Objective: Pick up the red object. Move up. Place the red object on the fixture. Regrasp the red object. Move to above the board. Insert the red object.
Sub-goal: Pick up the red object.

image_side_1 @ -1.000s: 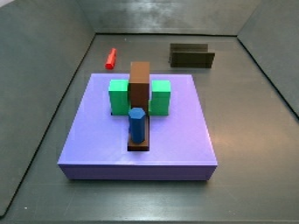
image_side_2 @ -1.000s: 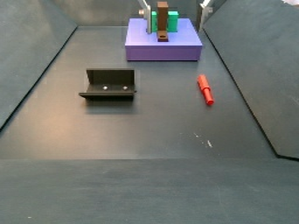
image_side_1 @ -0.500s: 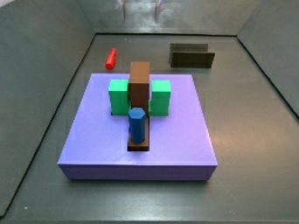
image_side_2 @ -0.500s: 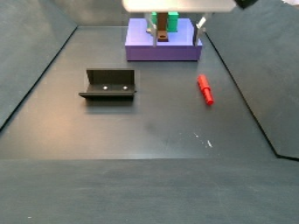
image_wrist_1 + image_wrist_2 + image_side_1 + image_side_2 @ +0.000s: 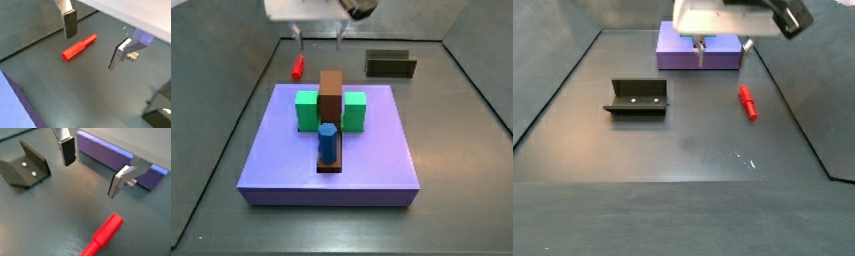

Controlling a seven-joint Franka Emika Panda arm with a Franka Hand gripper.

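You are looking at a grey table (image 5: 660, 190) with the purple board (image 5: 331, 150) as the biggest thing on it, carrying two green blocks (image 5: 309, 110), a long brown bar (image 5: 331, 100) and a blue peg (image 5: 327, 142). What is changing is the arm: a second ago it was barely in the picture at the upper edge, and now its pale body is coming down into both side views, so the gripper (image 5: 719, 50) is hanging over the table between the board's edge and the red peg (image 5: 747, 101). You can take this as the approach for the pick, not the pick itself. The fixture (image 5: 637, 96) is sitting well apart from the peg, empty, and neither it nor the board is shifting from where it was. The gripper (image 5: 93, 45) is standing wide open with nothing between its fingers (image 5: 69, 24); in a wrist view the red peg (image 5: 79, 46) is lying flat on the table below the gap and nearer one finger, and it is not touched. In my judgement you are needing to centre the fingers across the peg's long side before lowering, since an off-centre close could roll it away.
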